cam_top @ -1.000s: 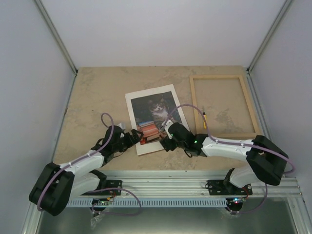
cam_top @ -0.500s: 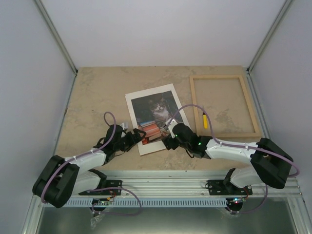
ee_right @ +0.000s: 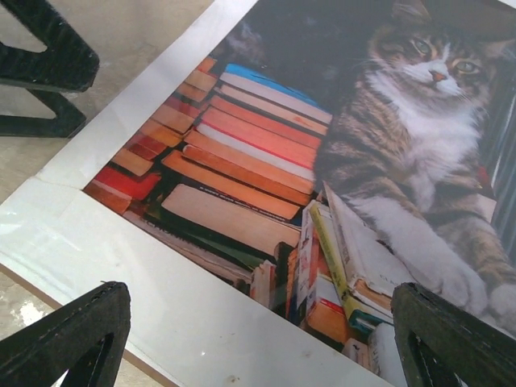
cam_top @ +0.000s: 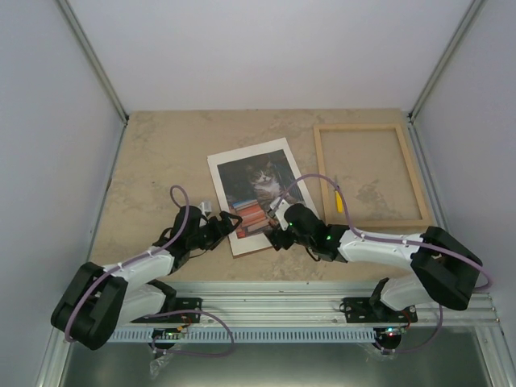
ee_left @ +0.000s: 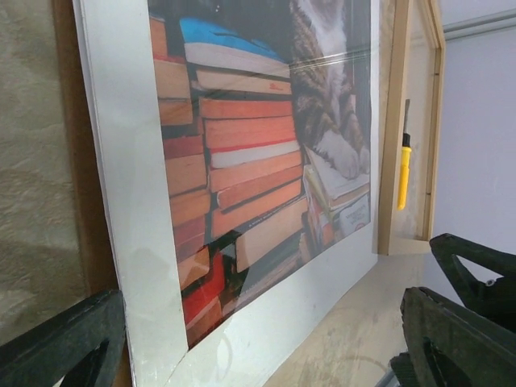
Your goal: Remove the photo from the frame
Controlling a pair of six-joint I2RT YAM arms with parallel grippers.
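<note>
The photo lies flat on the worktop, already outside the frame, which sits apart to its right. Its long axis runs away from the arms. The left pincer and the right pincer both gape wide and empty at its near short edge, the left one by the left corner, the right one near the middle.

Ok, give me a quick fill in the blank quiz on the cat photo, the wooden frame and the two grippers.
1. The photo shows a tabby ____ beside stacked books.
2. In the top view, the frame lies to the ____ of the photo.
3. The left gripper and the right gripper both stand ____ at the photo's near edge.
4. The slim tool by the frame has a ____ handle.
Missing words: cat; right; open; yellow.
</note>
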